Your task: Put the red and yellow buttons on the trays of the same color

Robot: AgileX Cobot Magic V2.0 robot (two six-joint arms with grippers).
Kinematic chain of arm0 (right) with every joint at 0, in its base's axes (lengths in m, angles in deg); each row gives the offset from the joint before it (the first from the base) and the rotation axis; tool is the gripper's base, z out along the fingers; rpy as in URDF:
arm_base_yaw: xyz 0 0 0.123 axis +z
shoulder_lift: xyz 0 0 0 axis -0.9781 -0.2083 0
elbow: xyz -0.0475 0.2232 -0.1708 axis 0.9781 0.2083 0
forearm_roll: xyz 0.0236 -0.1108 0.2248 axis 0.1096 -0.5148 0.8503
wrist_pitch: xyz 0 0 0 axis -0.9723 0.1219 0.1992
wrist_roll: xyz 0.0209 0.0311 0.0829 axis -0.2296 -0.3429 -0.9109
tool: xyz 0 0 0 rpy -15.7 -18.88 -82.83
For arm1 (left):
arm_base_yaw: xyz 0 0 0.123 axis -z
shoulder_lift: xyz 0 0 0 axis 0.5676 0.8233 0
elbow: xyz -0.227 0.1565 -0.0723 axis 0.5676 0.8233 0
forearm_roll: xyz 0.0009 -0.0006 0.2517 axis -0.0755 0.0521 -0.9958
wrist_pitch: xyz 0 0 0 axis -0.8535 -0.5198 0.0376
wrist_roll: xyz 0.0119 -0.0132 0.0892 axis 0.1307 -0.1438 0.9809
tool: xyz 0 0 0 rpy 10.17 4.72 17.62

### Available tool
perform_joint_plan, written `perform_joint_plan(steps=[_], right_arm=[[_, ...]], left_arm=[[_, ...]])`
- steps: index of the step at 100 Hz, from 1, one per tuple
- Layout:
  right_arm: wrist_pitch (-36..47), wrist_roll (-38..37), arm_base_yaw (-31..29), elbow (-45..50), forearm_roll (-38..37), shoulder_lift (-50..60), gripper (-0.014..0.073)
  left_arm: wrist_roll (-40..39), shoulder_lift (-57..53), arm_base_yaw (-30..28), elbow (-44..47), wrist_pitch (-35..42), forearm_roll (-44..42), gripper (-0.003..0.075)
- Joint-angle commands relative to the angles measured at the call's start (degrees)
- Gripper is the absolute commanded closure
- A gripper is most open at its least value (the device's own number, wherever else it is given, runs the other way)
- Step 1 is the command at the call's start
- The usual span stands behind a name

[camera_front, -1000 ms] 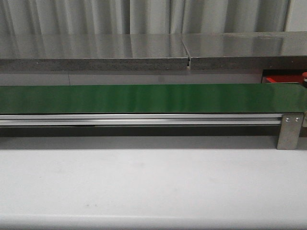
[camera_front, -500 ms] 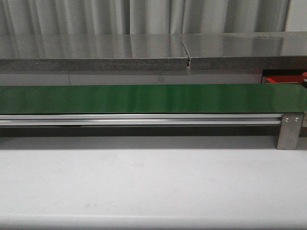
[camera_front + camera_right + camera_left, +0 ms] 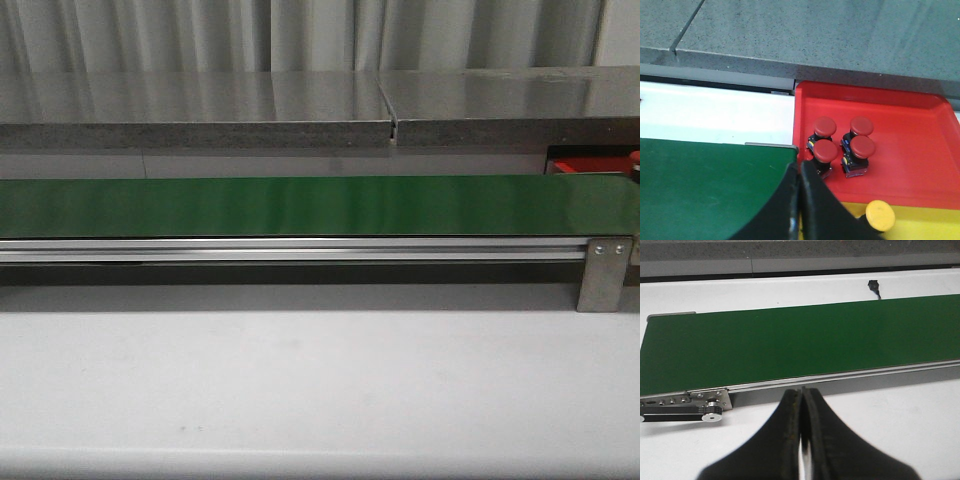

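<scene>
Both sets of jaws are pressed together with nothing between them. The left gripper (image 3: pixel 801 440) hangs over the white table (image 3: pixel 900 430), just short of the belt's (image 3: pixel 790 345) metal rail (image 3: pixel 840 380); the roller end of the belt is close by. The right gripper (image 3: pixel 799 200) sits at the other end of the belt, by the trays. A yellow button (image 3: pixel 880 215) stands on the yellow tray (image 3: pixel 930 227) just beside its fingers. Past that, four red buttons (image 3: pixel 842 140) are grouped in a square on the red tray (image 3: pixel 920 150), near the edge next to the belt. From the front, the belt runs bare across the table, with a grey shelf (image 3: pixel 200 105) and a curtain (image 3: pixel 300 35) behind.
</scene>
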Motion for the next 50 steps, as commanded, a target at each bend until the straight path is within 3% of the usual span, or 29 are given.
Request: perform_joint_plan(steps=[1, 50], right_arm=[[4.2, 0.6, 0.0, 0.6, -0.8, 3.7, 0.0712], [5.2, 0.6, 0.0, 13.6, 0.0, 20.5, 0.0710]], left_arm=[[-0.1, -0.2, 0.4, -1.6, 3.4, 1.1, 0.0741], [-0.1, -0.2, 0.4, -1.6, 3.4, 1.1, 0.0741]])
